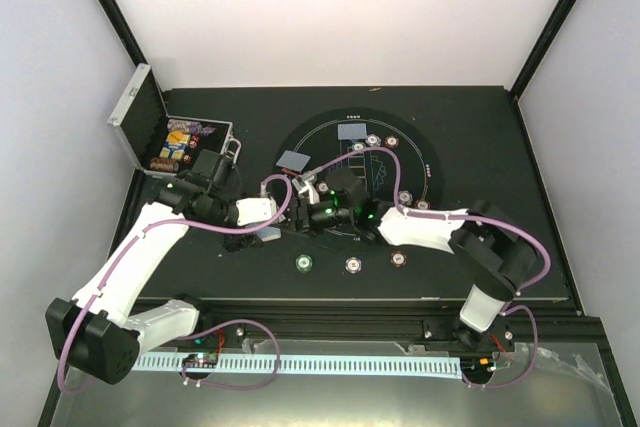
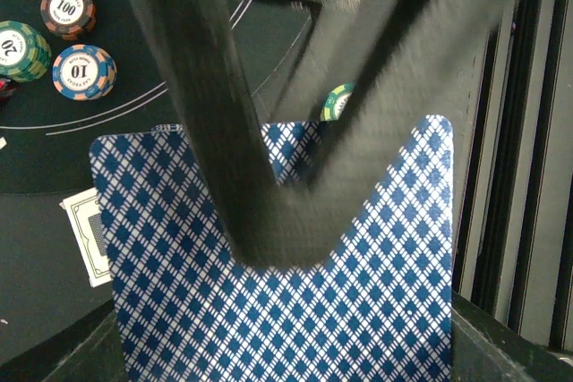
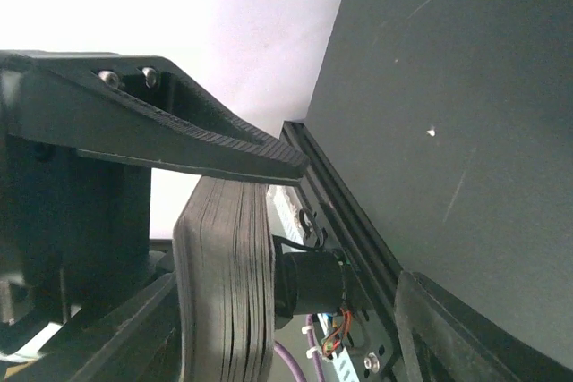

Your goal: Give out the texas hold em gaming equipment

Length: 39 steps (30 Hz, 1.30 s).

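Main risk, as judged: spilling the deck [image 3: 224,284]. Clamped edge-on in the left hand, layers uneven along the visible side. Could fan or slide loose under any sideways tug.
Second risk: drawing two cards instead of one, likely enough with slick backs.
Third: knocking the hands together, working so near each other just left of mid-table, roughly halfway between the near and far edges.
Cannot tell whether the hand at the single card pinches it or merely sits over it. Too blurred in the wrist view.

Appearance: blue-and-white diamond lattice on the card back, rounded corners, flat and unbent. From the side, a thick grey stack, slightly bowed.
Elsewhere: numbered chips [image 2: 82,71] marked 10 and 100 near the deck. Three spaced chips [image 1: 353,265] along the near edge. Two face-down cards [image 1: 353,132] toward the far edge.
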### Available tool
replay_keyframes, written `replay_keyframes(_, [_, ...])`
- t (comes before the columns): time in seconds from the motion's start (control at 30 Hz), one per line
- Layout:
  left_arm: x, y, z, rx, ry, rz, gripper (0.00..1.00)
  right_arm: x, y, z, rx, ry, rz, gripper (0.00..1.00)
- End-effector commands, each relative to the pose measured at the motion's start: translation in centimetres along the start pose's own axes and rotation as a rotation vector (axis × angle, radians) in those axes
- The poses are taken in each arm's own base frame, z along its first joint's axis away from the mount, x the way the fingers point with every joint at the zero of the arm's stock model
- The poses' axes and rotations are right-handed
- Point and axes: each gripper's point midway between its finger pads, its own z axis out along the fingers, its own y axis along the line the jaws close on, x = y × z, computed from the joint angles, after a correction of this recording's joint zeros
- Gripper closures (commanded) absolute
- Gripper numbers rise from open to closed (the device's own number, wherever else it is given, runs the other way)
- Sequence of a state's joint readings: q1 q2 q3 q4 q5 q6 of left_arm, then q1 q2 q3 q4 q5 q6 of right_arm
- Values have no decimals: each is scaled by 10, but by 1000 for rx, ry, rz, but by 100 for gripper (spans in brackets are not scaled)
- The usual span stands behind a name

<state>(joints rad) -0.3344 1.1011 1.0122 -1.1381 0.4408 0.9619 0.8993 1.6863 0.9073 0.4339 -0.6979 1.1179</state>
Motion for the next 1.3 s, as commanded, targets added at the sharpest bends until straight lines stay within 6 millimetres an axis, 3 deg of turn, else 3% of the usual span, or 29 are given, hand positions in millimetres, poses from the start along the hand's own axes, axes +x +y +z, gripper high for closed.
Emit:
replay_keyframes(0.0, [-6, 0, -8, -12, -16, 19, 98, 9, 19, 24, -63, 73, -30, 34])
replay_keyframes(0.23, [-3, -1, -4, -10, -5, 36, 99, 14, 14, 38, -79, 119, -12, 33])
replay_keyframes(0.37, [-2, -1, -3, -16, 0, 46, 99, 12, 0, 40, -43, 131, 11, 35])
replay_keyframes(0.63, [2, 0, -5, -41, 13, 63, 98, 4, -36, 18, 51, 99, 70, 46])
replay_keyframes(0.8, [2, 2, -6, -53, 20, 68, 99, 8, -47, 7, 88, 92, 78, 49])
replay_keyframes(1.27, [10, 6, -1, -70, 52, 68, 98, 9, -34, -5, 98, 72, 53, 61])
